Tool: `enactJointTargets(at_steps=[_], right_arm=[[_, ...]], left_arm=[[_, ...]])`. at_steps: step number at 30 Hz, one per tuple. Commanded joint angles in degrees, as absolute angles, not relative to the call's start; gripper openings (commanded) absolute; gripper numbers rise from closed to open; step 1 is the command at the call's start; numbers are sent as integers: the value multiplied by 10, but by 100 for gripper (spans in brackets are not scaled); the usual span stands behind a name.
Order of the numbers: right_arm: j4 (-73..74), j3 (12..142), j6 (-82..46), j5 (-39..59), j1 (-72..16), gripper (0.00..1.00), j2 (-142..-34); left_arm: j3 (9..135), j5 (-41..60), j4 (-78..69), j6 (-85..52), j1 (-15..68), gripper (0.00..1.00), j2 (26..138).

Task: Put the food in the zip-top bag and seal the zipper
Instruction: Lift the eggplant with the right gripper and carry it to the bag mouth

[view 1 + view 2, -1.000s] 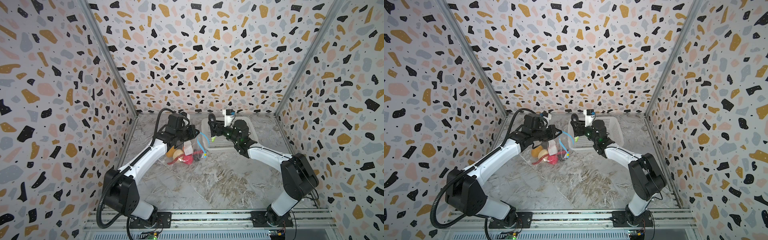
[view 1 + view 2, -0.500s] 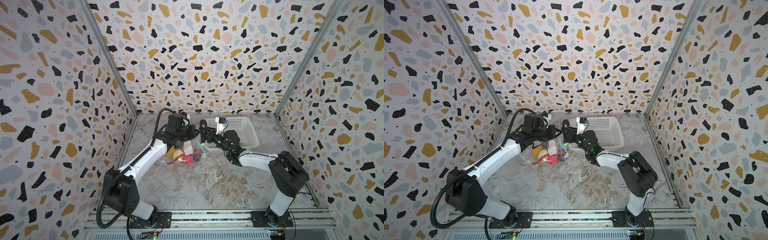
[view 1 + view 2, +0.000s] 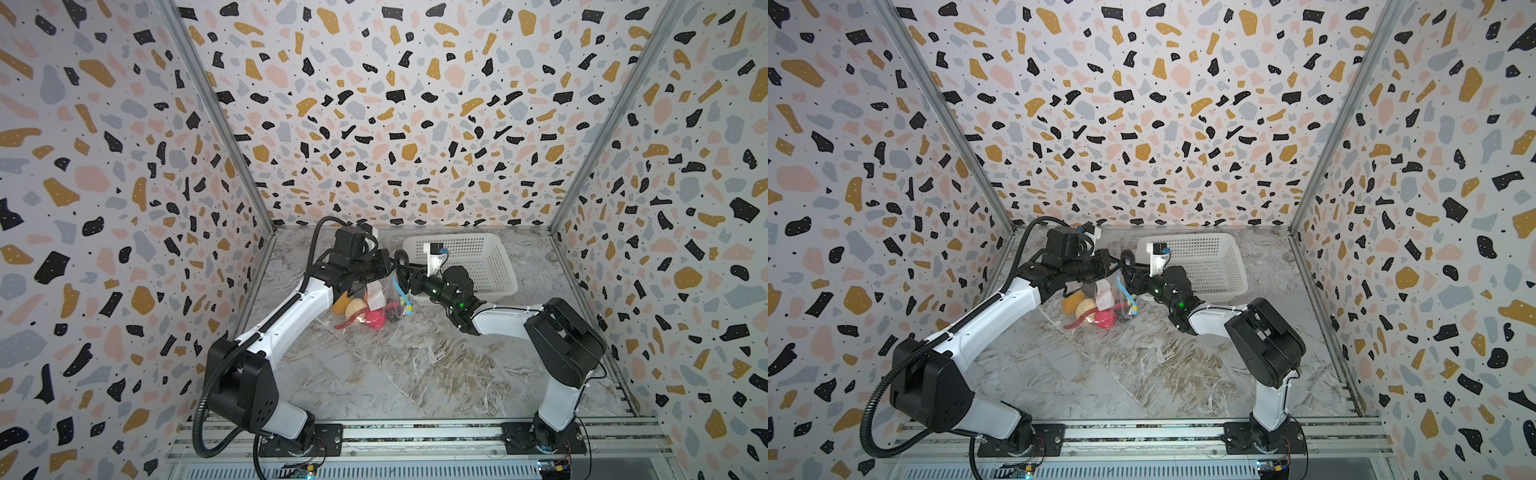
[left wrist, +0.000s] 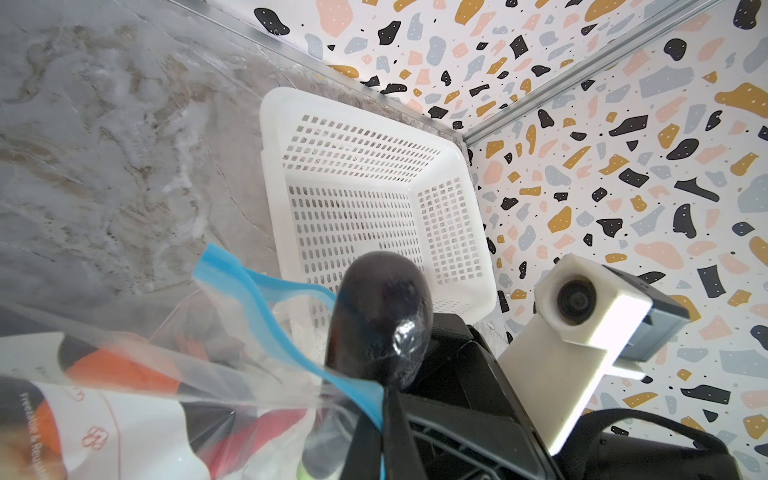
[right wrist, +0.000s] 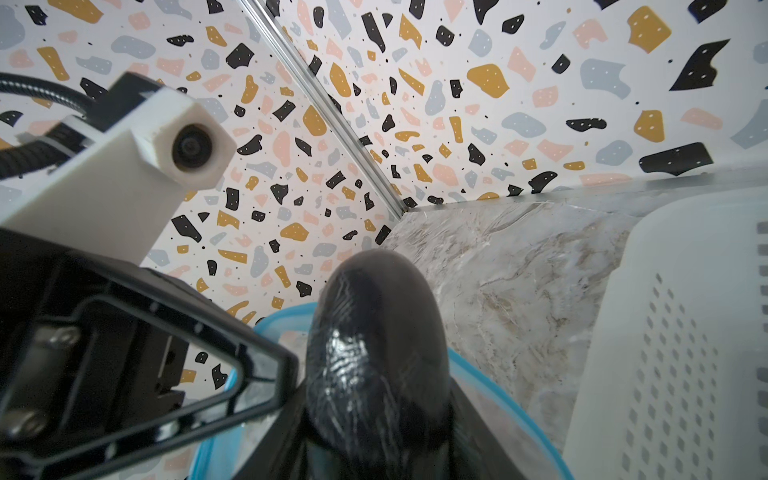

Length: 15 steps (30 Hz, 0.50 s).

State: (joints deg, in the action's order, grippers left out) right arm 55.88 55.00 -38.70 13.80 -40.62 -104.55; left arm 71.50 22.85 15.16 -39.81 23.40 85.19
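Note:
The clear zip-top bag [image 3: 374, 305] [image 3: 1100, 305] hangs at the back left, and my left gripper [image 3: 388, 266] [image 4: 383, 395] is shut on its light-blue zipper [image 4: 266, 291] [image 3: 401, 293], holding the mouth up. Inside lie food pieces: a cream ball [image 3: 355, 308], a pink-red ball [image 3: 376, 321] and an orange ball [image 3: 340, 302]. My right gripper [image 3: 405, 274] [image 5: 378, 432] is half open around a dark purple-black piece [image 5: 378, 353] [image 4: 382, 307]. It holds that piece at the bag's mouth, inside the blue rim [image 5: 498, 395].
A white perforated basket [image 3: 494, 266] [image 3: 1221, 266] [image 4: 374, 187] stands at the back right, right behind my right wrist. The two grippers are almost touching. Patterned walls close in the back and both sides; the marble floor [image 3: 415, 374] in front is bare.
My right gripper has swung left from over the basket to the bag's mouth, carrying the dark piece. The left arm and the bag have stayed put.

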Motion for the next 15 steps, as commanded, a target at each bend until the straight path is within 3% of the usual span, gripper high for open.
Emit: enactJointTargets(at_steps=[1,15], right_arm=[[548,558,-373,178,-411,49,-1056],[453,665,-353,283,-409,54,-1119]], left_arm=[[734,223,135,-398,233,0,832],[738,222,137,-403,233,0,819]])
